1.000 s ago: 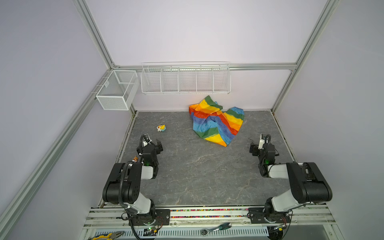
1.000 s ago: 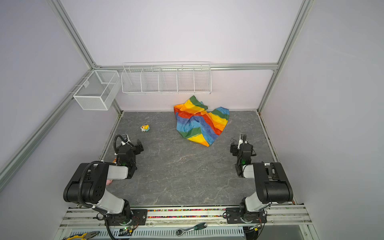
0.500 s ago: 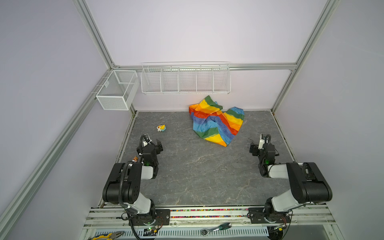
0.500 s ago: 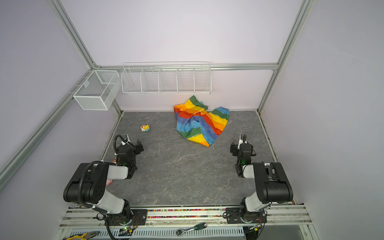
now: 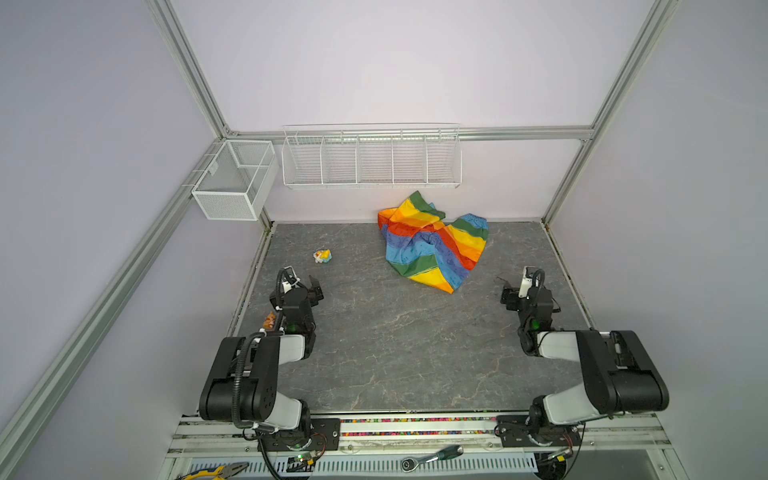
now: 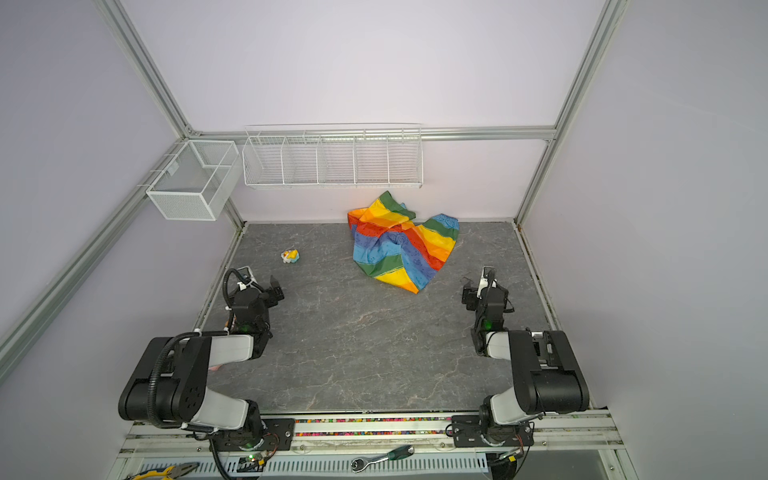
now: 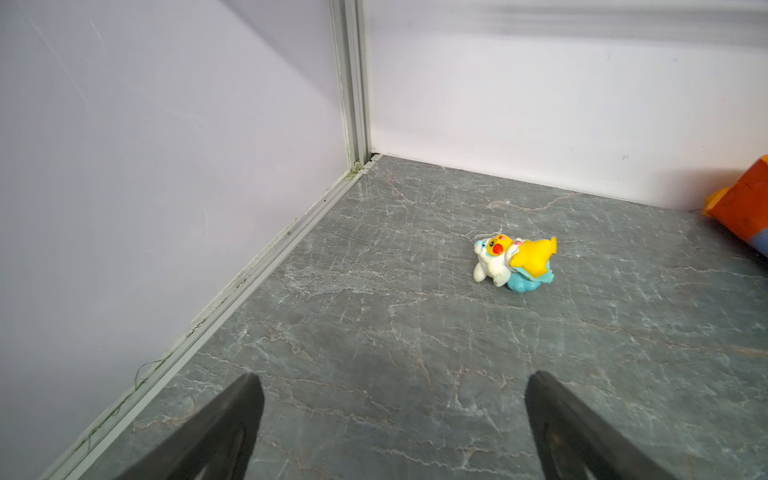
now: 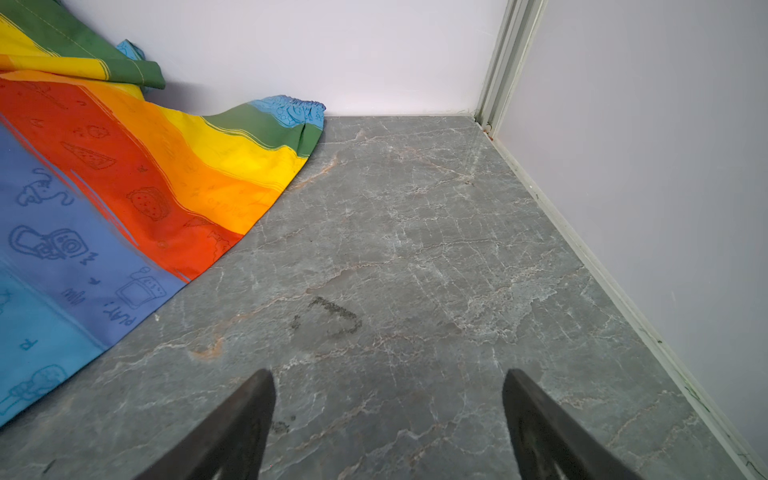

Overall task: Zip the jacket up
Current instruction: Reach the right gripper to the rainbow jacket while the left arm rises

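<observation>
Fabric was the whole difficulty: the small hooded jacket (image 5: 432, 245) of thin cloth in broad red, orange, yellow, green and blue stripes lay crumpled in a heap at the back edge of the grey marble-patterned worktop (image 5: 395, 340). It sat right of the middle with one part propped against the rear wall, and no zipper, slider or lining showed in any view. Neither end effector touched it. The right gripper (image 8: 388, 382) hovered low near the right edge, its black jaws spread wide and empty, with the garment's striped edge near it. The left gripper (image 7: 390, 386), likewise splayed and holding nothing, sat near the left edge, well apart from the cloth. Judging from this, a blind pinch would likely catch several layers at once and drag the bundle rather than open it. The wall behind could also crowd any approach to the far folds. A small yellow, white and blue toy figure (image 5: 322, 256) lay toward the back left corner, ahead of the left gripper. A sweeping reach, or cloth being spread that way, could knock it.
</observation>
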You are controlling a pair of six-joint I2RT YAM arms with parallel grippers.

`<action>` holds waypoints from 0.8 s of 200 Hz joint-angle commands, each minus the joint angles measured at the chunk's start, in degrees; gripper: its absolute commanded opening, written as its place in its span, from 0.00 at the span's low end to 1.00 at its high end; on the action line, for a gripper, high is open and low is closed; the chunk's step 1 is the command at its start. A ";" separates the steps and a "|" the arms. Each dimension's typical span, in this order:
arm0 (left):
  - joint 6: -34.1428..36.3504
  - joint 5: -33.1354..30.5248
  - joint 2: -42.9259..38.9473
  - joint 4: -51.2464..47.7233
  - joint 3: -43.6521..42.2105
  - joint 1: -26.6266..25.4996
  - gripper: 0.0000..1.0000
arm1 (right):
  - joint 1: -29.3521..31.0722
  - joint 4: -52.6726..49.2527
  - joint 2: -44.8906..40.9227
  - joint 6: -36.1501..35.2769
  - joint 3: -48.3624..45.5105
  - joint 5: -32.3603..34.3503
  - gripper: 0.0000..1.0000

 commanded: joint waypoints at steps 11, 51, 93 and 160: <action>-1.32 -3.21 -4.89 -8.77 3.59 0.25 0.99 | 0.08 -5.00 -5.30 1.27 0.79 5.43 0.88; -5.74 -7.45 -15.27 -15.76 4.88 0.16 0.99 | 0.61 -18.45 -14.30 5.35 5.69 10.27 0.88; -20.65 -9.58 -28.66 -39.93 14.87 0.17 0.99 | -0.81 -58.39 -16.91 16.19 29.31 4.11 0.88; -35.52 -3.36 -51.83 -57.77 15.52 0.25 0.99 | -6.24 -67.17 -16.89 27.15 38.66 -14.63 0.89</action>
